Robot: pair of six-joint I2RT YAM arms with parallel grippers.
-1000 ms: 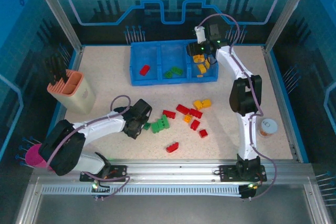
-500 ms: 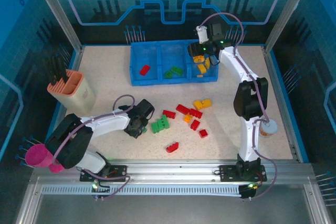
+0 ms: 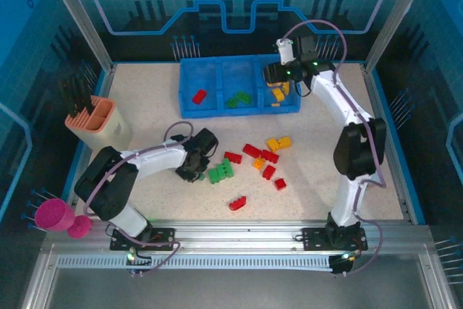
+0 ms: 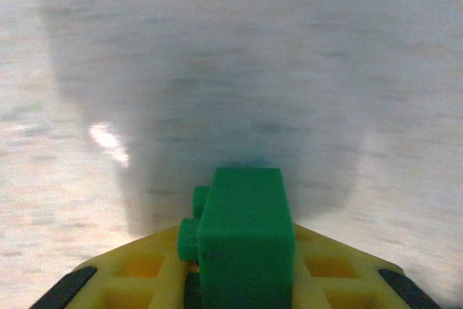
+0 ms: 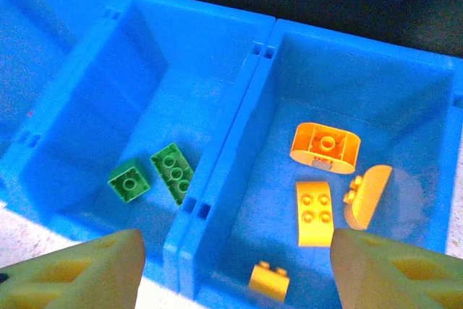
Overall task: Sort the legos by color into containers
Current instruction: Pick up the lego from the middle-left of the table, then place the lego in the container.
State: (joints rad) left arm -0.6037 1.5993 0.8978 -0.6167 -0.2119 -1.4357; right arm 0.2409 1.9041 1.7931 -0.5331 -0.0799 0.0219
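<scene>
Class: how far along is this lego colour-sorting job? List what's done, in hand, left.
Done: the shallow blue plastic tray holds one red brick left, two green bricks middle, four orange-yellow bricks right. In hand: the left gripper grips a small green brick; the right gripper hangs open above the tray. Left: loose red bricks, loose orange-yellow pieces and a green cluster on the speckled table.

3 containers (image 3: 217, 111), holding 1 red lego (image 3: 199, 96), 2 green legos (image 5: 172, 171), 4 orange legos (image 5: 315, 211)

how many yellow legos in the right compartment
4: arched one at the back, flat one mid-floor, curved one beside it, small one nearest. More may be hidden.
</scene>
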